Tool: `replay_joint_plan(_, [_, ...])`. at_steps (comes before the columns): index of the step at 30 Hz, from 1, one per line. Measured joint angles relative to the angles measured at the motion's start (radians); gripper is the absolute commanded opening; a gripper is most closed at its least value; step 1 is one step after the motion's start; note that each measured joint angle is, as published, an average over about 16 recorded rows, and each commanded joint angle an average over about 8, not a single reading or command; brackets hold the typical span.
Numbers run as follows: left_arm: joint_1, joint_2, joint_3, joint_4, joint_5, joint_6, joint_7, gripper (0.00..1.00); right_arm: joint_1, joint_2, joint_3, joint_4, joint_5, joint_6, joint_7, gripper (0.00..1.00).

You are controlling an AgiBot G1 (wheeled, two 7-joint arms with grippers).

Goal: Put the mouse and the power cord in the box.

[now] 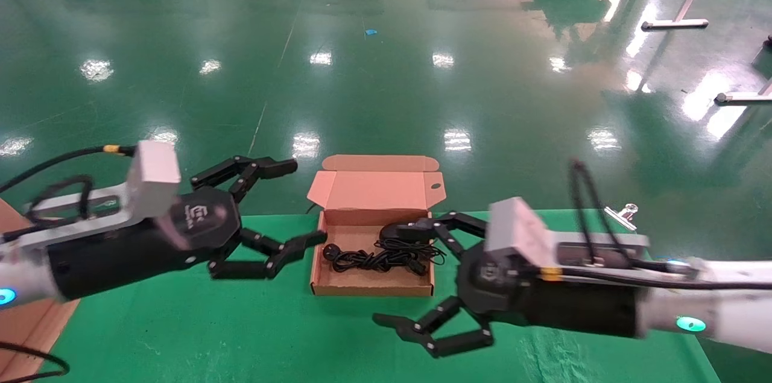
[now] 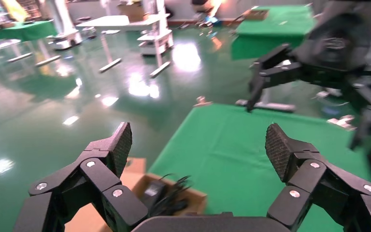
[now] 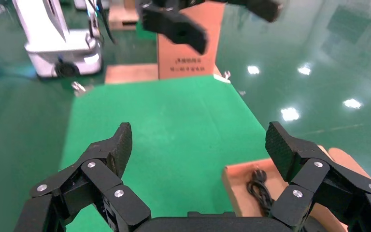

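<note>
Two grippers occupy the foreground of the head view. The right gripper (image 1: 416,277) sits lower right of centre, jaws spread wide; its upper finger overlaps the right rim of the box (image 1: 373,290). The left gripper (image 1: 283,205) sits left of centre, jaws apart, holding nothing.

One shallow brown cardboard box rests on the green cloth counter (image 1: 241,335), its flap lid raised at the back. One power cord (image 1: 377,257), a thin black looped bundle, lies inside on the box floor. One glossy black rounded shape at the inner right rim is probably the mouse (image 1: 403,231); the finger partly hides it. Behind lies the glossy green floor (image 1: 386,69).
</note>
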Motion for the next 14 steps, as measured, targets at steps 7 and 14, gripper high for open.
replay_joint_plan(7, [0.063,-0.065,-0.070,-0.139,-0.040,0.092,-0.121,1.00,-0.081,0.089,0.128,0.077,0.080,-0.093,0.069,1.00])
replay_joint_plan(14, [0.095,-0.097,-0.105,-0.208,-0.060,0.138,-0.181,1.00,-0.121,0.133,0.192,0.116,0.120,-0.140,0.103,1.00])
